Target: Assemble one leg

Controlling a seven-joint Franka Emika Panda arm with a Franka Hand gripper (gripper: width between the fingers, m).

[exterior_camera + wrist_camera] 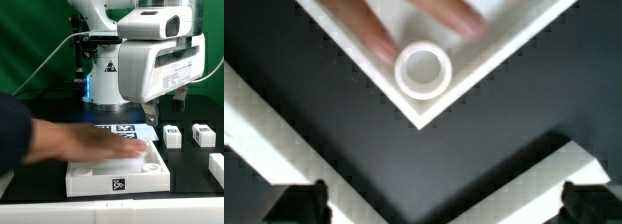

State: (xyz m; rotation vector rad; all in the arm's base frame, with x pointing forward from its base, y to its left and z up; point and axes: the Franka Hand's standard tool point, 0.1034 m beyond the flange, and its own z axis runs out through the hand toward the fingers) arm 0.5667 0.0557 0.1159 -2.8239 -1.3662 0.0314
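Note:
Two small white legs with black tags stand on the black table at the exterior view's right, one nearer the middle (172,135) and one further right (203,133). A third white piece (217,166) is cut off at the right edge. My gripper (163,108) hangs above the table, off the large white panel's front right corner and in front of the legs. It is open and empty. The wrist view shows its dark fingertips (288,205) wide apart, with my gripper (438,206) over bare table just off a panel corner with a round hole (422,66). No leg shows in the wrist view.
A person's arm and hand (70,140) reach in from the exterior view's left and lie over the panel; the fingers (420,18) show by the corner hole. The marker board (122,130) lies behind the panel. The robot base (105,75) stands at the back.

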